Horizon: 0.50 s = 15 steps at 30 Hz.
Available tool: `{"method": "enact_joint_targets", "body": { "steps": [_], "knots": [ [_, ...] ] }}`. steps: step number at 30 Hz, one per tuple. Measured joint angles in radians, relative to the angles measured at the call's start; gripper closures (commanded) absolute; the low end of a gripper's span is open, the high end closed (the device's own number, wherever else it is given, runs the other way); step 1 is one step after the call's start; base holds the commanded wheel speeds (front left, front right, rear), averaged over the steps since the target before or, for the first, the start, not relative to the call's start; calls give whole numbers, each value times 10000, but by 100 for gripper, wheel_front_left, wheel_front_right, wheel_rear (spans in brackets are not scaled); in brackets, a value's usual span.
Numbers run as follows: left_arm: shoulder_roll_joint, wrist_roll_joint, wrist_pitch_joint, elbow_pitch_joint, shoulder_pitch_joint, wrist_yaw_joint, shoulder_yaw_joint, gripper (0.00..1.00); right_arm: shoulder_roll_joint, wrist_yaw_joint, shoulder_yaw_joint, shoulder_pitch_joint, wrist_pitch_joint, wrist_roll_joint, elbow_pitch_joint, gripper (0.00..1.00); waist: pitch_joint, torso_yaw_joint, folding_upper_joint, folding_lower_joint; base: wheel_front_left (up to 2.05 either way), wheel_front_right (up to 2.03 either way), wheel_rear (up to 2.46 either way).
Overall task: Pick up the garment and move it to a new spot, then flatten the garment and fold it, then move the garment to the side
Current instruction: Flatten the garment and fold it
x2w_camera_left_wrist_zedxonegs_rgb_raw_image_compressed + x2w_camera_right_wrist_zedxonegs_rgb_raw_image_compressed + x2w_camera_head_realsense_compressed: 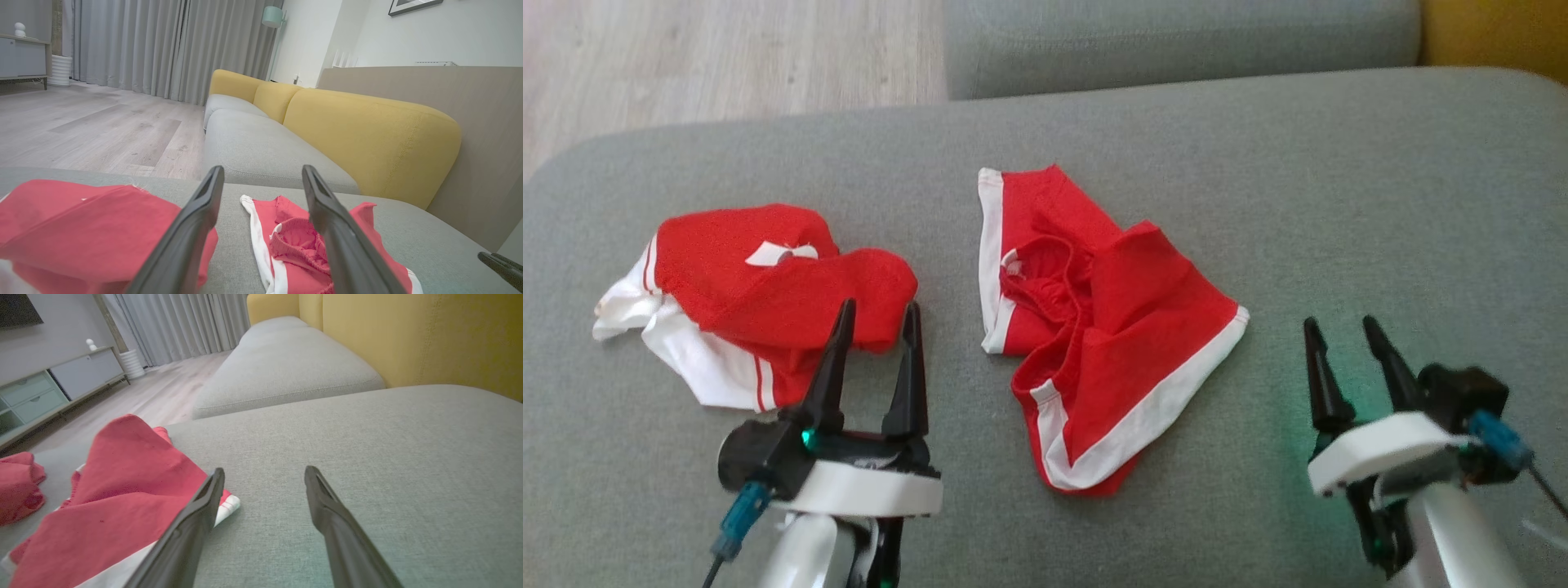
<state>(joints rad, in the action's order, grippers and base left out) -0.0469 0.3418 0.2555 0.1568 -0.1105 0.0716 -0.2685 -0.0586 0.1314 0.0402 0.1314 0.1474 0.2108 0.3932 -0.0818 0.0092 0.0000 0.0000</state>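
On the grey cushion (pixel 1339 180), head view: two red-and-white garments lie apart. The garment (pixel 1111 327) sits near the middle, rumpled, waistband bunched up, white hems along its left and lower right edges. The second garment (pixel 768 286) lies crumpled to the left, with a white part sticking out at its left end. The left hand (pixel 880 306) has its fingers spread and nothing between them, tips over the second garment's lower right edge; contact cannot be told. The right hand (pixel 1340 322) is also spread and empty, over bare cushion, well to the right of the garment. Wood floor (pixel 727 57) at top left.

Left wrist view: left hand (pixel 263 169) spread wide, holding nothing. The second garment (pixel 90 224) lies by the left finger and the garment (pixel 286 232) is partly behind the right finger. Yellow backrest (pixel 367 134) beyond.

Right wrist view: right hand (pixel 265 470) spread and empty, bare cushion (pixel 367 449) between the fingers. The garment (pixel 122 490) lies left of it, its white hem corner showing beside the left finger. The second garment (pixel 20 486) is at the far left edge.
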Motion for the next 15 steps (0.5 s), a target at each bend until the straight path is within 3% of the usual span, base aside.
{"method": "enact_joint_targets", "body": {
  "steps": [5, 15],
  "knots": [
    [2, 6, 0, 4, -375, 2, -222, 0, 0, 0, -213, 874, -598, -165, 803, 0, -351, 167, 0, 1, 0, 0, 0],
    [2, 105, 0, 117, -589, 0, -543, 0, 0, 0, 424, 2259, -1544, 182, 3266, 0, -769, 814, 0, 1, 0, 0, 0]
  ]
}}
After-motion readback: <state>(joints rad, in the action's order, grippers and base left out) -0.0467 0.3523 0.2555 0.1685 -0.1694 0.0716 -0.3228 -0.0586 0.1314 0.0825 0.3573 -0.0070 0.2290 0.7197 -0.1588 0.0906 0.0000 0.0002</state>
